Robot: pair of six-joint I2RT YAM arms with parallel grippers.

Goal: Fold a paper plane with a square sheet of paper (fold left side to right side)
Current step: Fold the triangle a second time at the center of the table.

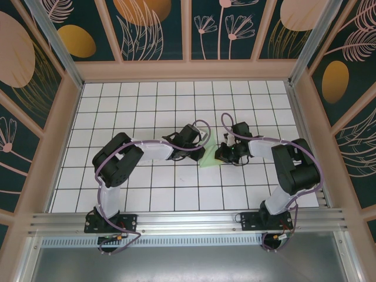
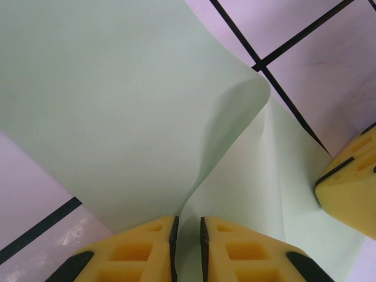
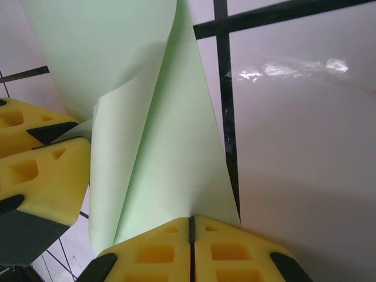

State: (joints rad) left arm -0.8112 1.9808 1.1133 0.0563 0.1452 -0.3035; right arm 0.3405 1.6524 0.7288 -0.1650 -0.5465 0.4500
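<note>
The square sheet of paper (image 1: 210,157) is pale green and lies mid-table between both arms. In the left wrist view its left part (image 2: 117,106) is lifted and curls over towards the right. That raised edge runs in between the narrowly spaced pads of my left gripper (image 2: 188,226), which is still open around it. My right gripper (image 3: 191,220) is nearly shut, and its tips rest on the sheet's flat right part (image 3: 158,147). From the top, the left gripper (image 1: 202,150) and the right gripper (image 1: 222,154) sit close together over the sheet. No paper plane shape is formed.
The white gridded table (image 1: 153,106) is walled by wooden rails (image 1: 188,70) at the back and sides. A yellow finger of the right gripper (image 2: 349,188) stands close beside the sheet. The left gripper's fingers (image 3: 41,164) crowd the sheet's left edge.
</note>
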